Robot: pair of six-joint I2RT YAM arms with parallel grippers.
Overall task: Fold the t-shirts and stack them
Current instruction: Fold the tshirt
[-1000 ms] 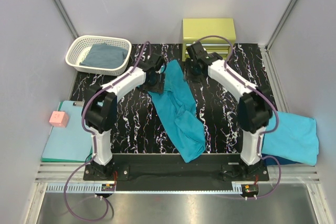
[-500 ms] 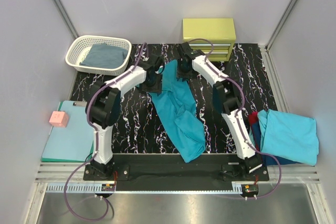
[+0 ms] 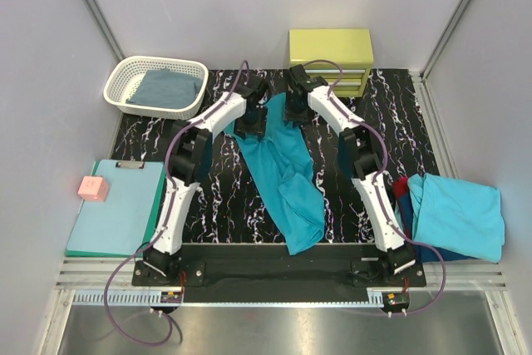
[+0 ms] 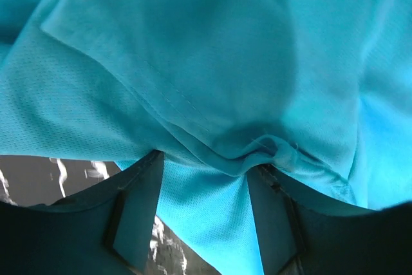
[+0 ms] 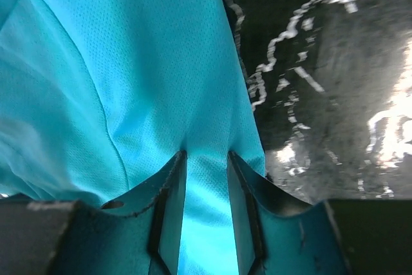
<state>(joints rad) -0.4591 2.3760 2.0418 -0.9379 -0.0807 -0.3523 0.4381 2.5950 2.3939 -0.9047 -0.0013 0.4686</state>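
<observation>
Top view. The left pincer (image 3: 249, 126) and the right pincer (image 3: 293, 112) are both down at the far end of the teal t-shirt (image 3: 287, 180), one at each side edge, with the shirt's narrow top between them. From the pincers the shirt trails back toward the arm bases as a long crumpled band on the black marbled desk (image 3: 224, 193).
- Well out to the left of the left pincer: a white basket (image 3: 115, 89) with a grey-blue cloth (image 3: 166, 89) lying in it.
- Just beyond the right pincer: a yellow-green drawer box (image 3: 330, 47).
- Far back and to the right of the right pincer, by that arm's base: a pile with the lighter turquoise t-shirt (image 3: 457, 218) on top, and the edges of the red t-shirt (image 3: 401, 187) and the dark blue t-shirt (image 3: 440, 253) showing from under it.
- Back and left of the left pincer: a mint clipboard (image 3: 112, 222) with a pink cube (image 3: 93, 188) at its far left corner.

Left wrist view. The left pincer's jaws stand well apart and straddle a raised fold of teal cloth. The fold bunches against the right-hand finger (image 4: 270, 217). Whether the jaws press on it I cannot tell.

Right wrist view. The right pincer's jaws are drawn close on the shirt's edge, with cloth filling the narrow gap. Creases run out from the fingers (image 5: 168, 204), so this one is gripping. Bare desk lies just right of it.
</observation>
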